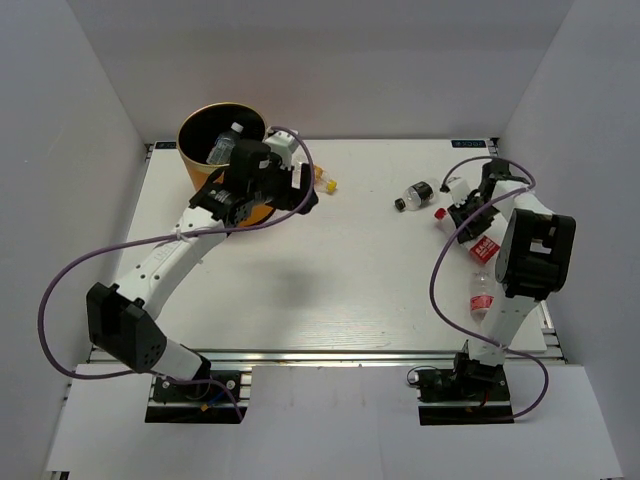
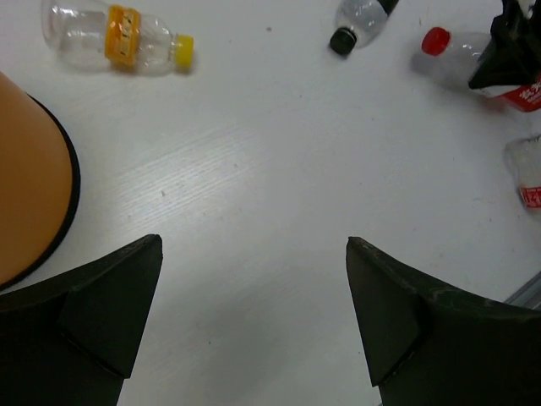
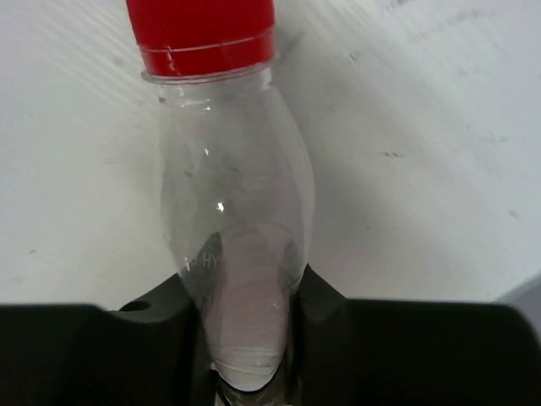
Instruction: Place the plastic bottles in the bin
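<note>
The orange-yellow bin [image 1: 200, 165] stands at the far left with a clear white-capped bottle [image 1: 225, 146] inside. My left gripper [image 1: 304, 194] is open and empty just right of the bin, above the table; the left wrist view shows it [image 2: 252, 245] over bare table beside the bin's wall [image 2: 30, 182]. A yellow-capped bottle [image 1: 325, 182] [image 2: 118, 46] lies near it. A black-capped bottle [image 1: 413, 194] [image 2: 359, 19] lies mid-right. My right gripper [image 1: 466, 218] [image 3: 249, 292] is shut on a red-capped, red-labelled bottle [image 1: 484, 246] [image 3: 228, 169] [image 2: 456, 57] at table level.
Another red-labelled clear bottle [image 1: 481, 296] [image 2: 528, 173] lies near the right arm, close to the table's right edge. White walls enclose the table on the left, back and right. A purple cable loops beside each arm.
</note>
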### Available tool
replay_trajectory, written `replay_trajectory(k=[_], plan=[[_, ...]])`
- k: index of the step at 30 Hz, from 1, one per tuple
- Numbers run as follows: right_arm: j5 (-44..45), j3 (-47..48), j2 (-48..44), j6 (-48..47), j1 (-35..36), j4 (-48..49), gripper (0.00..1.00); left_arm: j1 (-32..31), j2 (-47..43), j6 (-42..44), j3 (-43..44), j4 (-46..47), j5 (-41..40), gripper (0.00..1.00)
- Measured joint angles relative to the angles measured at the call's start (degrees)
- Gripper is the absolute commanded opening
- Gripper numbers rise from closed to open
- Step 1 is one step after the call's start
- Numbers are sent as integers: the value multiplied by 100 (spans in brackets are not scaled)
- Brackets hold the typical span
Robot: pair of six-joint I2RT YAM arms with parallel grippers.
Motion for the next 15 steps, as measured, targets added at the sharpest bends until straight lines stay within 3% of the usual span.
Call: replay_trajectory(k=[5, 8, 11, 13, 15], plan=[[-1126, 1478, 229, -317, 70, -1419, 13, -157, -201, -131, -603, -28, 2, 99], [-1869, 3759, 728, -433, 273, -2341, 13, -258, -295, -223, -1032, -52, 0, 99], [-2614, 5340, 813, -369, 715, -2140, 9, -382, -431, -319, -1539, -138, -2, 99], [-3038, 5241, 448, -94, 1132, -1714, 5, -439, -514, -372, -1801, -192, -4, 99], [-3432, 4334, -155, 496, 1587, -702, 0, -507, -619, -435, -2096, -291, -4, 99]])
